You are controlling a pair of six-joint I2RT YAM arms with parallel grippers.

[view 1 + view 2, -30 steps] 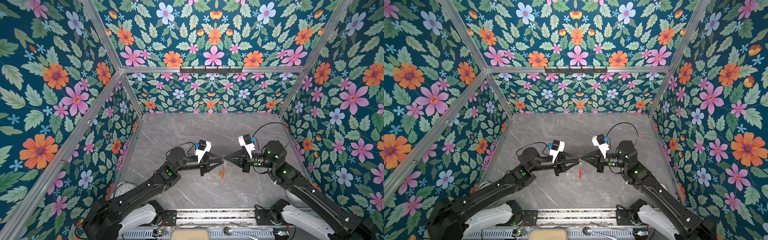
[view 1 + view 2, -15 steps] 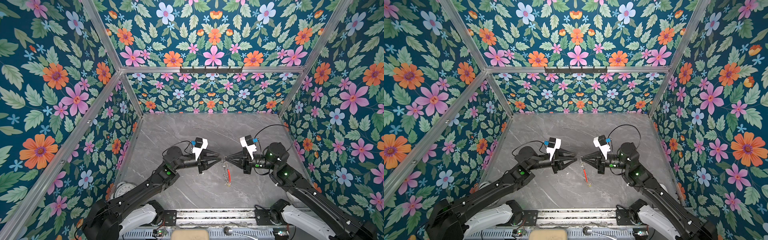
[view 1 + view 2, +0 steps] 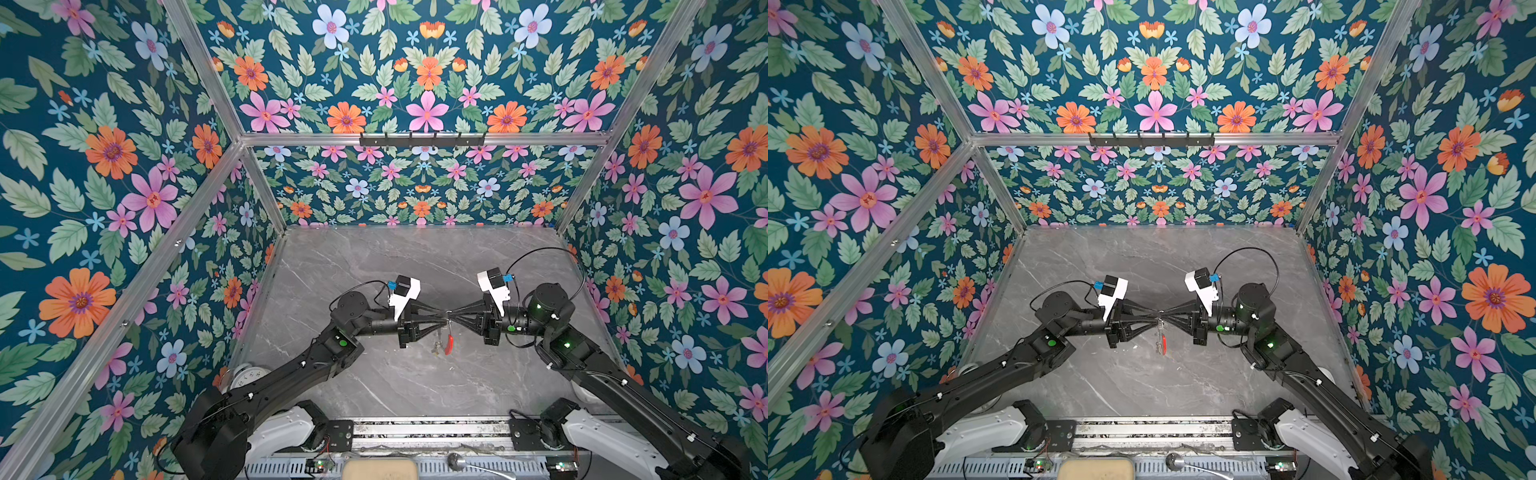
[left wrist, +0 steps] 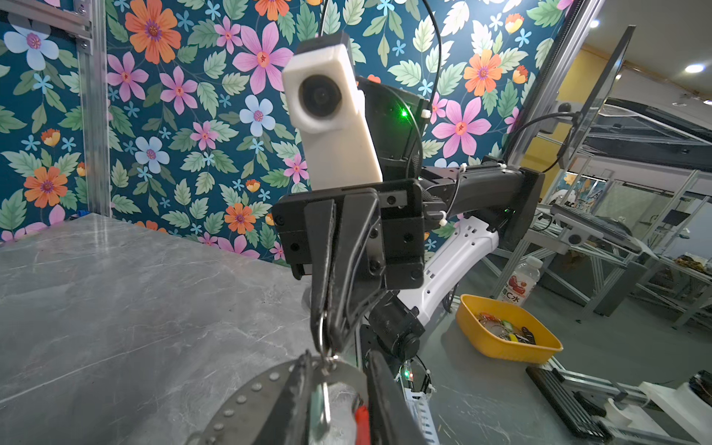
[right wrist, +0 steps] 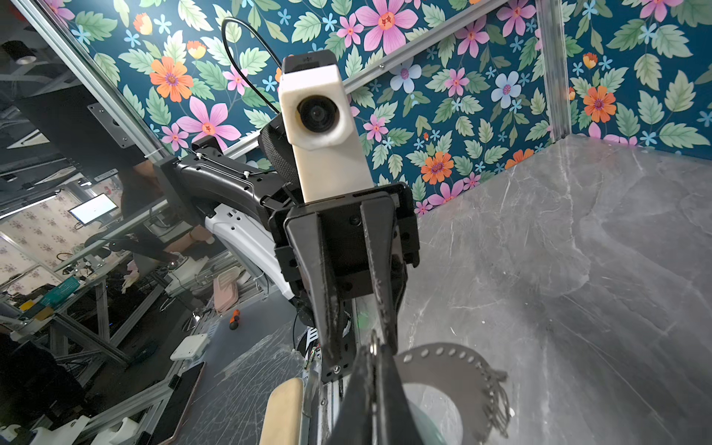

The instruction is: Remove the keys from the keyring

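both arms meet tip to tip over the middle of the tabletop [image 3: 415, 257], level with each other on a left-right line. the right tool [image 3: 456, 318] is pinched fully closed on a small wire ring [image 4: 321, 335] at the edge of the keyring [image 5: 443, 362]; the left wrist view shows that ring caught right at its tips. the keyring is clear of the tabletop and hangs from that pinch just below the meeting point. its grey band is edge-on in both top views and its red section [image 3: 449, 345] is lowest, so its long axis runs downward, across the line of the two tools.

the left tool [image 3: 441, 319] reaches in from the left with its jaws narrow, one on each side of a flat silver piece that i take for one of the keys [image 4: 319, 404]. whether they bite it or only straddle it, i cannot tell. a small silver bit [image 3: 435, 348] dangles just left of the red section; what it is i cannot make out.

neither arm is nearer: the work sits exactly between them. the step in hand looks like working a key off its ring. the next move would turn on the left tool drawing left along the shared line while the right one anchors the ring. a loose bite would likely slip off the thin metal and set the band swinging.
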